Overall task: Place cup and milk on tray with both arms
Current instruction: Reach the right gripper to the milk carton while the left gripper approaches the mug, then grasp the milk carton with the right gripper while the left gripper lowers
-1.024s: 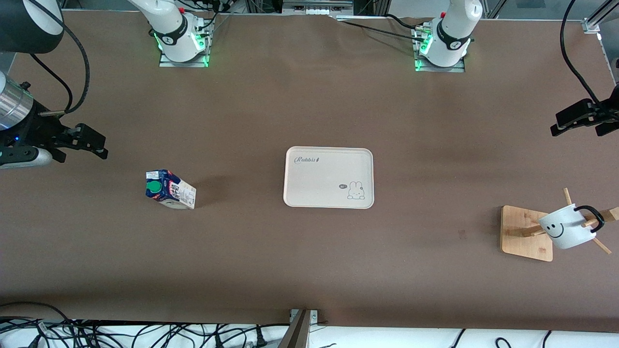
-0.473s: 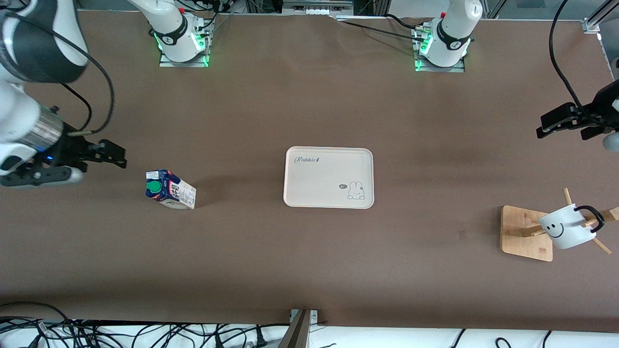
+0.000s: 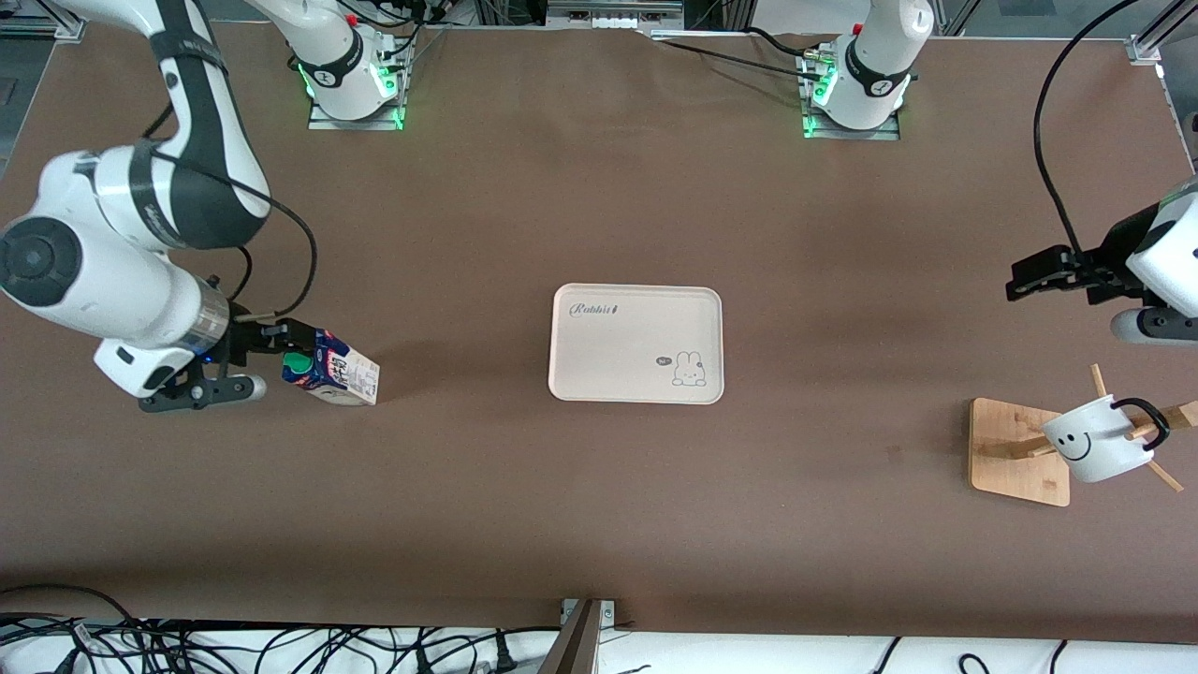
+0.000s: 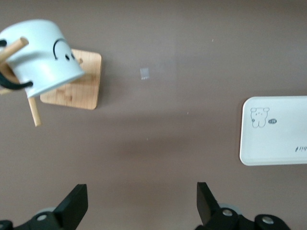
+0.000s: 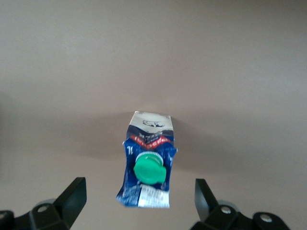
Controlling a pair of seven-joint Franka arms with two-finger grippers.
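Observation:
The milk (image 3: 334, 370) stands on the table toward the right arm's end, its green cap up. My right gripper (image 3: 273, 344) is open right beside it, on the side away from the tray. In the right wrist view the carton (image 5: 148, 163) lies between my open fingers (image 5: 72, 199), untouched. The cream tray (image 3: 636, 344) lies at the table's middle and holds nothing. The cup (image 3: 1095, 438) hangs tilted on a wooden rack peg toward the left arm's end. My left gripper (image 3: 1041, 274) is open over bare table, apart from the cup. The left wrist view shows the cup (image 4: 41, 57) and the tray's corner (image 4: 273, 136).
The rack's square wooden base (image 3: 1015, 449) lies under the cup, with pegs sticking out (image 3: 1165, 479). The arm bases stand along the table's back edge. Cables lie along the front edge (image 3: 281, 646).
My right arm has swung in from the table's end and brought its gripper up to the milk. My left gripper has moved a little toward the tray and the rack.

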